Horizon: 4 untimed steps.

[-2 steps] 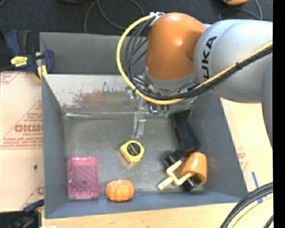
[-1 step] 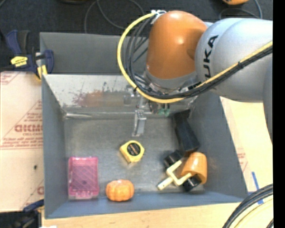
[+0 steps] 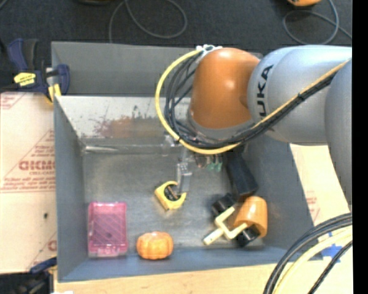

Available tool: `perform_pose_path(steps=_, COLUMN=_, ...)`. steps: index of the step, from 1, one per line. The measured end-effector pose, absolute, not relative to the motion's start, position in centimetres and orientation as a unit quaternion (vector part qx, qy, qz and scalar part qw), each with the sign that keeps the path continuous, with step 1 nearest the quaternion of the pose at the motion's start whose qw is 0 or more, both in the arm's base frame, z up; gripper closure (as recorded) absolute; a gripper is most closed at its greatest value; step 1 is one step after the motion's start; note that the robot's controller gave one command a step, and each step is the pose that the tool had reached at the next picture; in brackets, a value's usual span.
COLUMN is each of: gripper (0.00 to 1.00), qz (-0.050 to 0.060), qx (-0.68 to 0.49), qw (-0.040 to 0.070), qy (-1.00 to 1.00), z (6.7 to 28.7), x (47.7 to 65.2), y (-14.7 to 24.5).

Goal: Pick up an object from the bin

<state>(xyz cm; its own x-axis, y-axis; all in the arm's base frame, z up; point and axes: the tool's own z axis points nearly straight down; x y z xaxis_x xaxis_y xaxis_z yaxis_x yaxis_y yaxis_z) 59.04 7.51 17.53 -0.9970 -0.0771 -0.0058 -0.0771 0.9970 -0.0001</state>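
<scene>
At least five loose things lie in the grey metal bin (image 3: 119, 173) as the KUKA arm (image 3: 300, 97) reaches in over its right edge, its orange wrist cover and looped cables hanging above the far right part of the floor and hiding what lies beneath. The jaws come down at the middle of the bin floor onto a small yellow-and-black rounded thing (image 3: 169, 196), touching its right side; whether they are spread, pressed together or pinching it cannot be told. Nothing lies against that yellow thing. One flat pink rectangular case (image 3: 107, 228) sits in the near left corner, its contents not readable. One small orange pumpkin (image 3: 154, 245) rests just beside it along the near edge. One orange, black and cream tool-shaped thing (image 3: 239, 221) lies toward the near right corner, close to a black block, well apart from the pumpkin.
</scene>
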Motion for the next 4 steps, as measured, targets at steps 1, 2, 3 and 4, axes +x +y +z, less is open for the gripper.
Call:
perform_pose_path(steps=1, gripper=0.0, qz=0.0, qx=-0.203, qw=0.001, qy=0.979, z=15.7, x=57.7, y=5.8)
perform_pose_path(steps=2, gripper=0.0, qz=0.0, qx=-0.262, qw=0.003, qy=0.965, z=13.8, x=58.0, y=5.1)
perform_pose_path(steps=3, gripper=0.0, qz=0.0, qx=-0.237, qw=0.003, qy=0.971, z=10.6, x=57.3, y=5.0)
perform_pose_path(steps=4, gripper=1.0, qz=-0.002, qx=-0.444, qw=0.005, qy=0.896, z=7.3, x=57.2, y=6.2)
